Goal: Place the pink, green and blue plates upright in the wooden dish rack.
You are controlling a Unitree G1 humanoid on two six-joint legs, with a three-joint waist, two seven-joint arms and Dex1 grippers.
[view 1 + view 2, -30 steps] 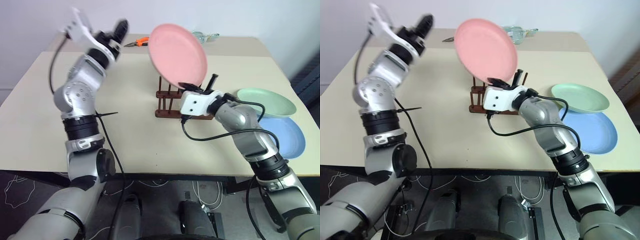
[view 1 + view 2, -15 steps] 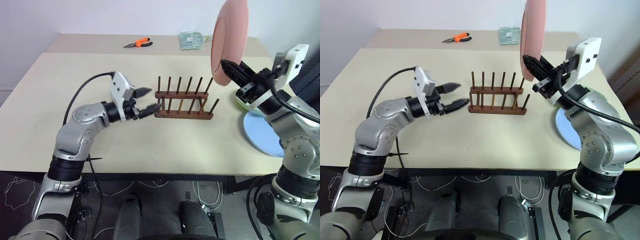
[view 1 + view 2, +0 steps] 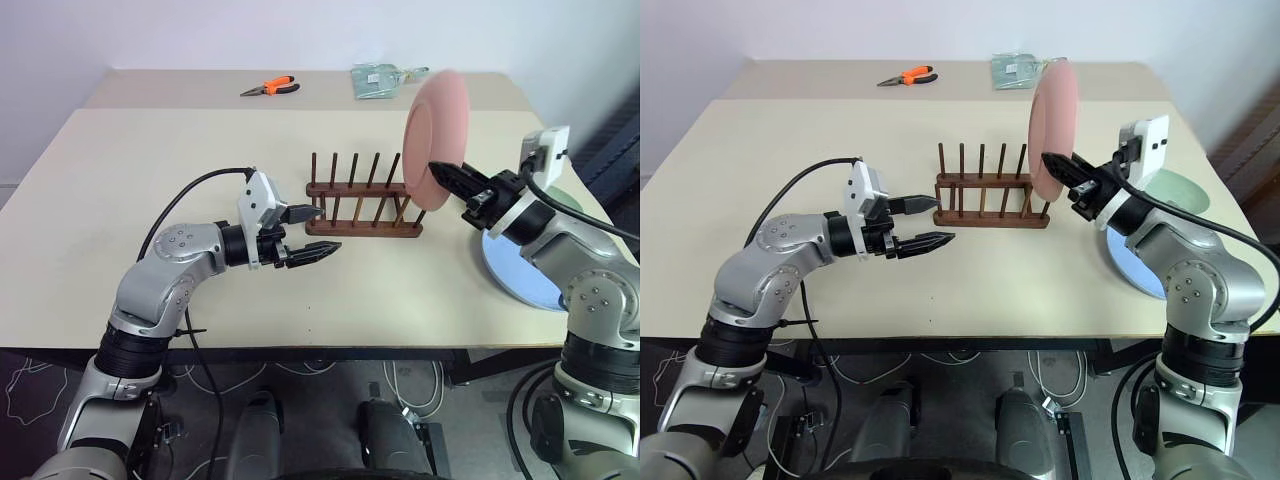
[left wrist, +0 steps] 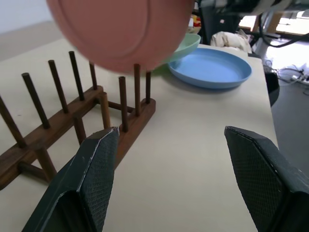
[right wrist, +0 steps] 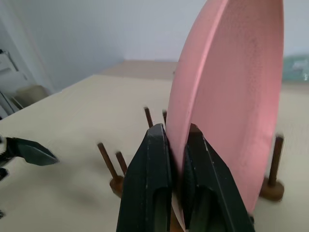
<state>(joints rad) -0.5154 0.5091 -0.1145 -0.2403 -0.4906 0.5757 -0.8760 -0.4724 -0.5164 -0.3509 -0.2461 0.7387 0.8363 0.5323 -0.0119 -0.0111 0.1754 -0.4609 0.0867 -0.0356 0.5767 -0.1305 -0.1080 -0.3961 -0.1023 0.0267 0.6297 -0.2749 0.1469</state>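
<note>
Moved: pink plate (image 3: pixel 435 140) lowered since half a second ago, now upright just above rack's right end.
Right gripper (image 3: pixel 441 170): clamped on plate's rim.
Wooden dish rack (image 3: pixel 362 205): table centre.
Left gripper (image 3: pixel 312 232): fingers wide apart, empty, at rack's 8 o'clock.
Blue plate (image 4: pixel 210 67), green plate (image 4: pixel 188 45): at rack's 3 o'clock.

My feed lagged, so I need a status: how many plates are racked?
None yet: the rack holds no plates. In hand: the right end effector is shut on the pink plate, held upright at the rack's right end. The left end effector is open beside the rack. Left: green plate and blue plate, both flat on the table.
</note>
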